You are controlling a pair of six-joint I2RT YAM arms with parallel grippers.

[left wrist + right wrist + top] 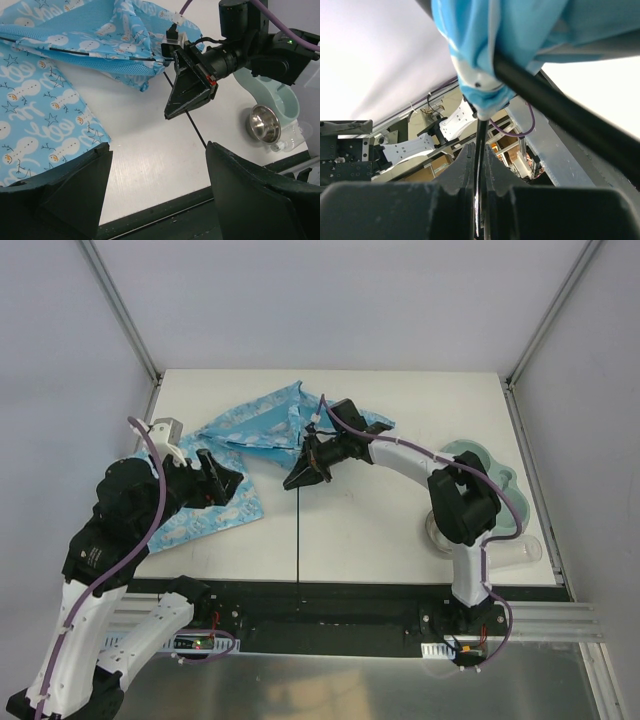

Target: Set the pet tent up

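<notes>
- Fabric of the pet tent (262,425), blue with snowmen and stars, rumpled and partly held up over the far side of the table (400,530), left of centre. Not yet pitched, so judged early in the job.
- Thin black pole (298,530) threaded into a sleeve at the cloth's near corner and running from there straight toward the near table edge. Likely being fed through so that the frame can later bow the cloth up.
- Right gripper (303,478) right at that corner, jaws pressed together on the pole where it leaves the sleeve. Held close to the fabric, probably to keep the thin rod from buckling.
- Left gripper (224,480) hovering nearby, jaws spread wide on nothing, facing the right one across bare table. Seemingly placed to steady the cloth or catch the rod.
- Flat mat (35,125) of the same print lying beneath the left gripper, meeting the tent cloth at its far end.
- Pale green feeder stand (282,102) with a steel bowl (264,122), well apart at the right edge, out of the work.
</notes>
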